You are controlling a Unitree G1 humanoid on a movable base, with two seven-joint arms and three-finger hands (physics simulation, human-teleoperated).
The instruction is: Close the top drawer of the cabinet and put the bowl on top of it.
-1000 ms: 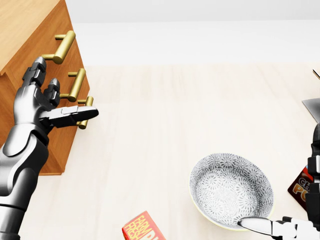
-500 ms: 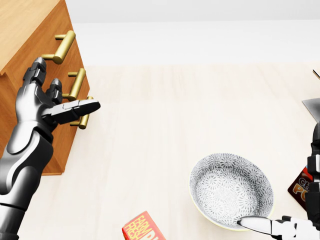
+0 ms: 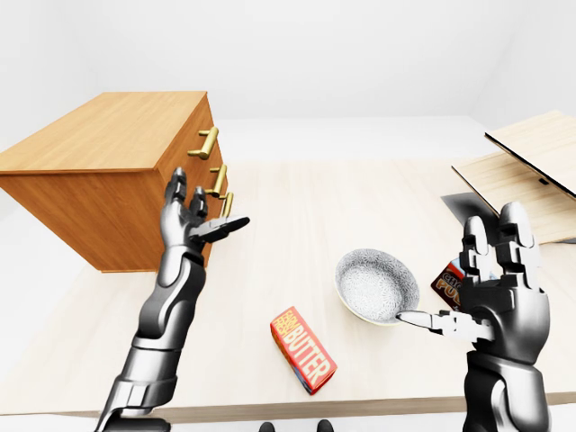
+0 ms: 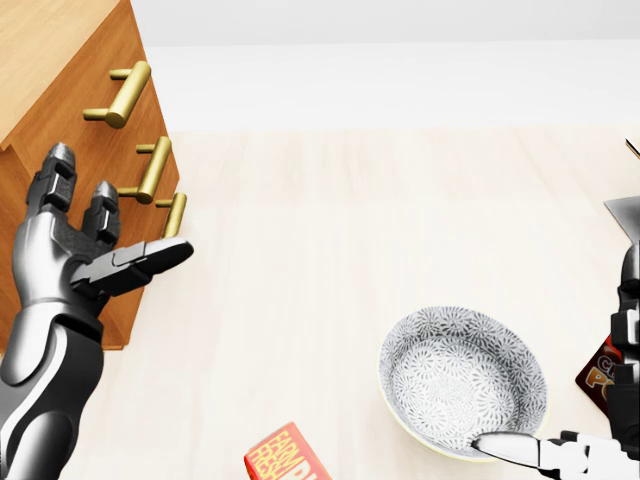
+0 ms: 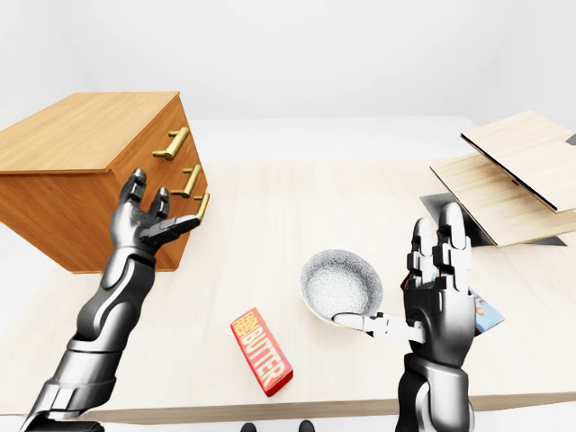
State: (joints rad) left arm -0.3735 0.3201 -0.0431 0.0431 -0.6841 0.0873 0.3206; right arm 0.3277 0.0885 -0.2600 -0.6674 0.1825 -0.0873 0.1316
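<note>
Nearest the robot, the right hand (image 3: 499, 288) stands upright just right of the round white bowl with a grey speckled pattern (image 4: 463, 380). Its fingers are spread wide and hold nothing. The thumb reaches sideways to the bowl's near rim, though whether it touches cannot be told. Neither the hand nor the bowl has shifted over the last second, and the camera has stayed put. The bowl rests empty on the pale wooden table (image 4: 330, 250). A red butter box (image 3: 303, 349) lies near it on the left, and a dark red snack packet (image 3: 447, 282) lies just beside it on the right. Well left of the bowl and farther off, the left hand (image 4: 65, 265) has drawn back and sunk in the head view. Its thumb crossed the lowest brass handle half a second ago and now hangs below it, fingers splayed and empty. Beyond that hand, the orange-brown wooden cabinet (image 3: 108, 135) shows all three drawer fronts flush, including the top drawer under its brass handle (image 4: 122, 94). The drawer step therefore looks done, and the retreat likely marks the turn toward lifting the bowl onto the cabinet's top.
</note>
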